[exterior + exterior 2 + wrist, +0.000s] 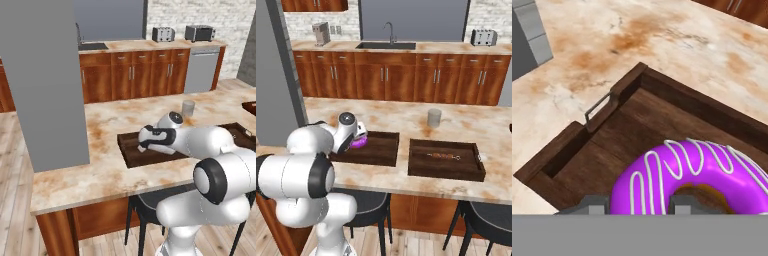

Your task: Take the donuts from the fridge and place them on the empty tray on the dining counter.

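**Item: donut, held over the empty tray**

You have one donut (692, 175), purple icing with white zigzag lines, lying flat with its hole facing up; a ring, so no long axis. The jaws are closed on it, fingertips (682, 206) mostly cut off. It hangs above the empty tray (378, 150), near the handle end. The tray sits on the counter (100, 175); your arm hides much of it. Beside it, another tray (446, 160) carries a skewer, and a grey cup (434, 117) stands behind.

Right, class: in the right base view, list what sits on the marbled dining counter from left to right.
Gripper holding the purple donut → empty tray → grey cup → tray with the skewer.
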